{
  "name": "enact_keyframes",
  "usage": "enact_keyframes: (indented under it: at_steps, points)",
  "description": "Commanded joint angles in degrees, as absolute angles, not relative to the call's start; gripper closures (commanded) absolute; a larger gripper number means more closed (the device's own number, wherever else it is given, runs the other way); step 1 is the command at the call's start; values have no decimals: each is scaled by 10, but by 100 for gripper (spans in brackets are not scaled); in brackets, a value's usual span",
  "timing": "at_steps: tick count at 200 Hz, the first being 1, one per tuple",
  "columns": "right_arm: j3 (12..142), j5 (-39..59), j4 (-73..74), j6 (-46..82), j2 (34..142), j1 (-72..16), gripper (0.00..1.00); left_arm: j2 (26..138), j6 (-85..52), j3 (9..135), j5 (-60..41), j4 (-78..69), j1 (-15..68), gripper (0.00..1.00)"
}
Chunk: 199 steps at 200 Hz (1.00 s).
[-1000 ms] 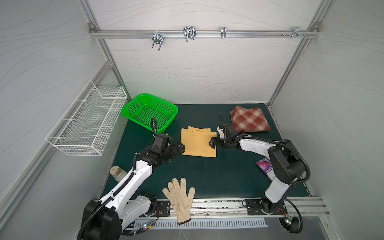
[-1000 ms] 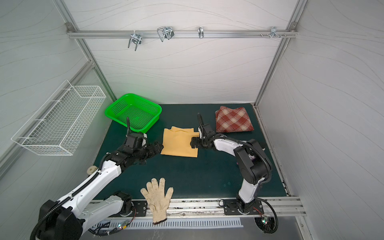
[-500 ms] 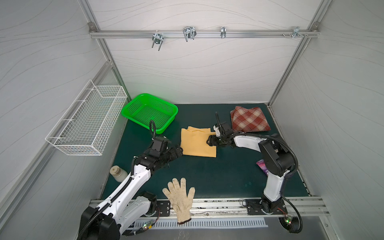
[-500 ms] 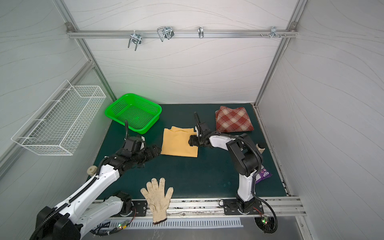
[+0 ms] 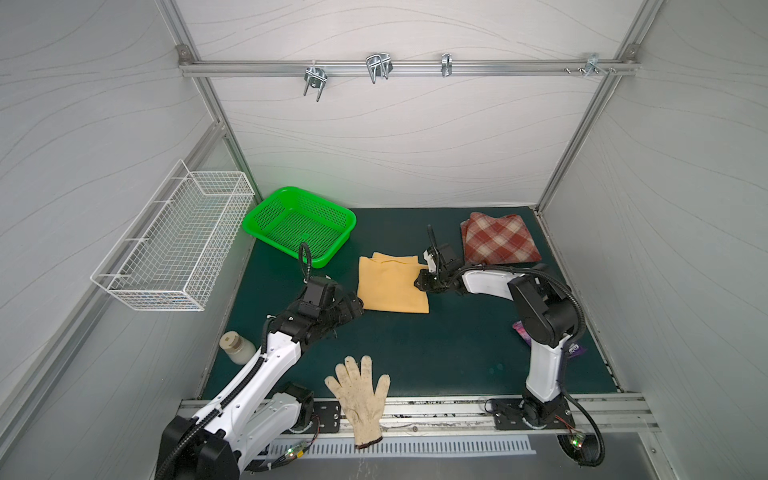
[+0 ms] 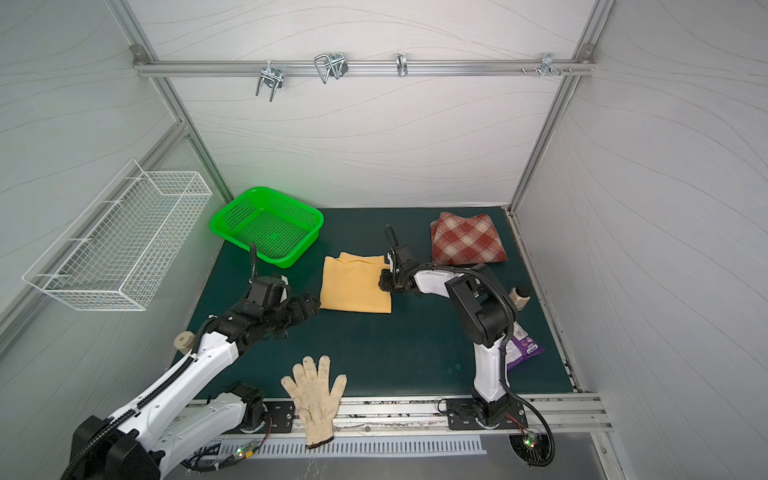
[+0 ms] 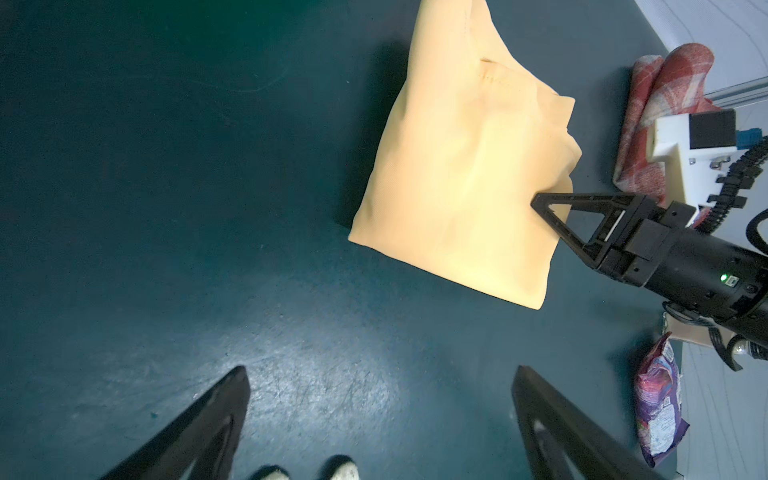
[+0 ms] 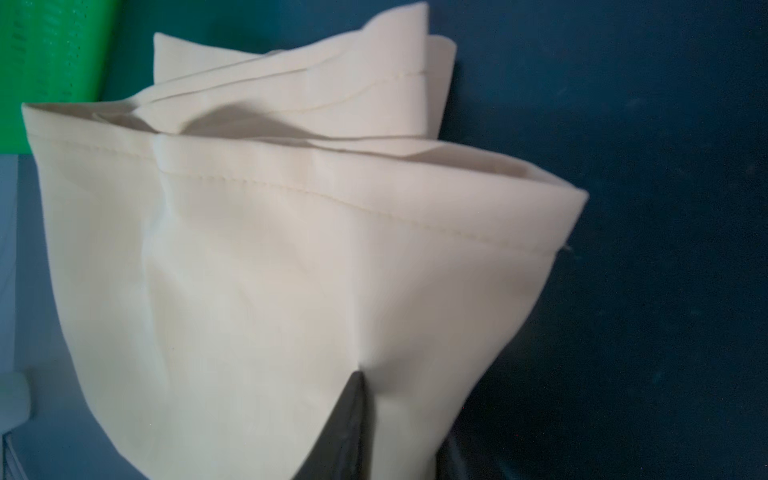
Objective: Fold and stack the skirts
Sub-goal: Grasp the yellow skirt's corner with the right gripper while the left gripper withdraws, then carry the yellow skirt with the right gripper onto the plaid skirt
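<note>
The mustard-yellow skirt (image 5: pixel 390 284) (image 6: pixel 353 286) lies folded on the green mat at mid-table. My right gripper (image 5: pixel 419 282) (image 6: pixel 384 282) (image 7: pixel 540 203) is shut on the skirt's right edge. In the right wrist view the skirt (image 8: pixel 270 270) puckers between the two fingers of that gripper (image 8: pixel 407 407). The rust-red and cream plaid skirt (image 5: pixel 498 243) (image 6: pixel 465 241) (image 7: pixel 665 83) lies folded at the back right, apart from both grippers. My left gripper (image 5: pixel 353 305) (image 6: pixel 309 305) (image 7: pixel 380 382) hangs open and empty over bare mat by the yellow skirt's (image 7: pixel 457 166) front left corner.
A green plastic basket (image 5: pixel 299 224) stands at the back left, and a white wire basket (image 5: pixel 174 245) hangs on the left wall. An off-white glove (image 5: pixel 361 395) lies at the front edge. A purple packet (image 6: pixel 523 349) and a small bottle (image 6: pixel 519 297) sit behind the right arm; another bottle (image 5: pixel 235 347) stands front left.
The right gripper's fingers have closed onto the yellow skirt's right edge. The left arm has drifted slightly toward the front and stays open.
</note>
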<state>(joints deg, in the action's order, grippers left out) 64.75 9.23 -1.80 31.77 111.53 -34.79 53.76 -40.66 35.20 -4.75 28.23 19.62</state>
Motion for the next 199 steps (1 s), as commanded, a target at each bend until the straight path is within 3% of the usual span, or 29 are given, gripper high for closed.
enact_keyframes:
  at_steps: [1,42,94,199]
  points:
    - [659,98,-72,317,1147,-351,80,530,-397,355,-36,283,199,1]
    - [707,93,-114,296,1165,-351,100,523,-394,353,-38,281,199,1]
    - [787,64,-180,254,1182,-350,100,516,-385,352,-43,270,199,1]
    - [1030,-145,-409,80,1220,-317,100,549,-384,348,-81,197,199,1]
